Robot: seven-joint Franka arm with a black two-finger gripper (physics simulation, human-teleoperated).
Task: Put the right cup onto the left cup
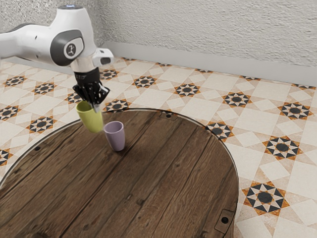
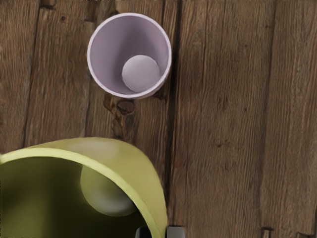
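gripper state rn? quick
Gripper: closed on the rim wall of the yellow-green cup, one finger inside the cup, one outside.

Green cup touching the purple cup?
Apart. The wrist view shows a strip of wooden tabletop between the green cup and the purple cup.

The round, wooden table (image 1: 173,173) is dark brown, streaked with darker grain and knots. On it, the smooth, tapered cup (image 1: 117,139) is plain lavender, its rim paler. Over the table, the wider, smooth, tapered cup (image 1: 91,121) is plain yellow-green, darker olive inside. Above the table, the jointed robot arm (image 1: 74,29) is glossy white with dark grey patches. Around the table, the cream tiled floor (image 1: 260,126) repeats eight-pointed stars in black, white and orange-brown.
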